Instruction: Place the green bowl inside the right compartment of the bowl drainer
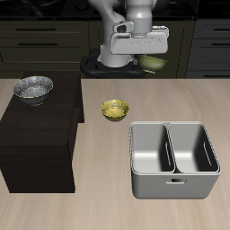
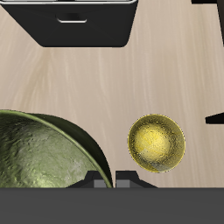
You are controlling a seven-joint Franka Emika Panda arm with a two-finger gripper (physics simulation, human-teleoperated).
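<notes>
The green bowl (image 1: 154, 64) hangs in the air above the back of the table, with my gripper (image 1: 144, 58) shut on its rim. Up close in the wrist view, the green bowl (image 2: 35, 156) is a glossy speckled olive, and its rim runs between the fingers of the gripper (image 2: 110, 180). The bowl drainer (image 1: 136, 171) stands on the table nearer the front edge, well below and apart from the bowl. Its right compartment (image 1: 194, 147) holds nothing. The wrist view shows one end of the bowl drainer (image 2: 35, 26).
A yellow-gold bowl (image 1: 114, 110) (image 2: 156, 142) sits on the table between the gripper and the drainer. A dark brown cabinet (image 1: 36, 135) stands beside the drainer, with a silver-grey patterned bowl (image 1: 33, 88) on top.
</notes>
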